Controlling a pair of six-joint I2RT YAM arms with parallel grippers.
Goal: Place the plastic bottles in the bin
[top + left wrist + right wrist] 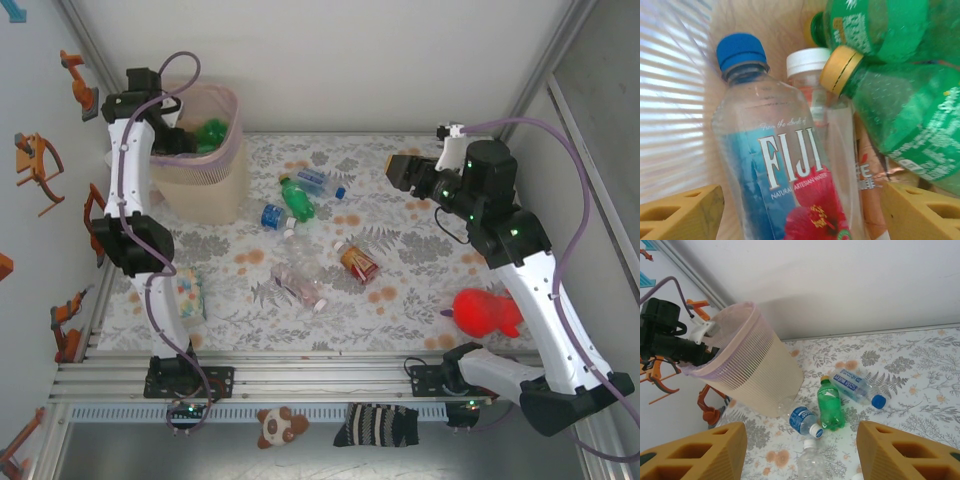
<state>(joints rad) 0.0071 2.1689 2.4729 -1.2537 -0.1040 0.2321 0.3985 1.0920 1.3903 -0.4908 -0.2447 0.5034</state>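
The pale pink bin [215,170] stands at the back left, with green bottles [210,133] inside. My left gripper [178,136] reaches into it. From inside, its fingers [682,212] stand open on either side of a clear Fiji bottle [775,165] with a blue cap, which lies against green bottles [910,110] and a white-capped one [807,62]. On the table lie a green bottle [297,198], a blue-capped clear bottle [320,183], a blue-labelled one [272,215], a clear one [298,283] and a copper one [358,262]. My right gripper [405,170] hovers open, apart from them.
A red plush toy [487,312] lies at the front right. A white box with coloured dots [190,293] sits by the left arm's base. In the right wrist view the bin [747,370] leans left of the green bottle [830,405].
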